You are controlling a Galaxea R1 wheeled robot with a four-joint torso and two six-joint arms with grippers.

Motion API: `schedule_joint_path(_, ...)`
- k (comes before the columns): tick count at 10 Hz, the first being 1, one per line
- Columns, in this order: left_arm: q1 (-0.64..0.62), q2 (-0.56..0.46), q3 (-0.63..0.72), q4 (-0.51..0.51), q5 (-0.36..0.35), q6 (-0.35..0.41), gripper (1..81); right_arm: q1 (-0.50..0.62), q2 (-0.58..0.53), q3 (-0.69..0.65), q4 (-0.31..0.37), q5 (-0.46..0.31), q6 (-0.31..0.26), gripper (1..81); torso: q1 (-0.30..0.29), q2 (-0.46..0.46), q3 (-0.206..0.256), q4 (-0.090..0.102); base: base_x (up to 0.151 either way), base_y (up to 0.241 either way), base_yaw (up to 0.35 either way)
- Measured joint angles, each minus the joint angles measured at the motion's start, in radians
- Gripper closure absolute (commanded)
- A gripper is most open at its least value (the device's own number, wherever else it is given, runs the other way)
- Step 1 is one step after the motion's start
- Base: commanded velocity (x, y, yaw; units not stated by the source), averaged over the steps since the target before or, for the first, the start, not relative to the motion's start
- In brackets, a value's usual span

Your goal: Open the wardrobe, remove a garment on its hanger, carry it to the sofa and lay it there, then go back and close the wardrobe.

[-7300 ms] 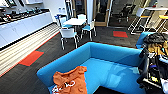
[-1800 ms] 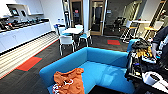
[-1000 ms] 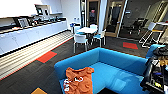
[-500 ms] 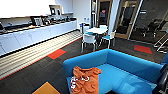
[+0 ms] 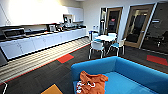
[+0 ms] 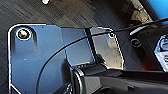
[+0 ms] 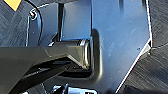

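Along the far left wall runs a long white kitchen counter [image 5: 42, 41] with small appliances on its dark top, and a striped band of floor lies in front of it. Nearer, on the dark carpet, sit a red floor patch [image 5: 65, 58] and an orange-yellow one [image 5: 52, 90] at the near edge. Further right, a small square-cornered white table [image 5: 106, 38] stands with white chairs [image 5: 97, 47] around it, well apart from the sofa, before wood-framed glass doors [image 5: 136, 26].

At the near right, the bright blue sofa [image 5: 130, 72] takes up the corner. The orange garment [image 5: 92, 83] lies crumpled on its seat cushion close to the left arm, with white lettering [image 5: 80, 86] showing at the cloth's near-left edge, so the laying step looks done.

The shirt is judged soft, light and floppy; it would sag and slide if pinched by the fabric alone. The hanger is the stiff part, and its hook or neck would be the sound place for a pincer to take hold, though thin plastic there could slip or flex.

Neither wrist view lets me tell how either pincer stands; both look down on dark carpet, and the left one catches a strip of blue upholstery.
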Motion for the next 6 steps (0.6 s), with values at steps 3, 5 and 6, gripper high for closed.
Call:
schedule_joint_path(3,0.021,-0.003,-0.005,0.0,0.006,0.0,1.0,-0.009,0.011,-0.002,-0.001,-0.003,0.003,1.0,-0.001,-0.001,0.009,0.0,0.0,0.0,0.261)
schedule_joint_path(5,0.021,-0.003,-0.006,0.0,0.006,0.0,1.0,-0.011,0.009,-0.009,-0.001,-0.005,0.003,1.0,0.0,-0.001,0.009,0.0,0.0,0.0,0.261)
schedule_joint_path(6,0.018,-0.001,-0.016,0.0,0.005,0.0,1.0,-0.012,0.009,-0.013,-0.001,-0.005,0.002,1.0,0.0,-0.001,0.009,0.0,0.0,0.0,0.261)
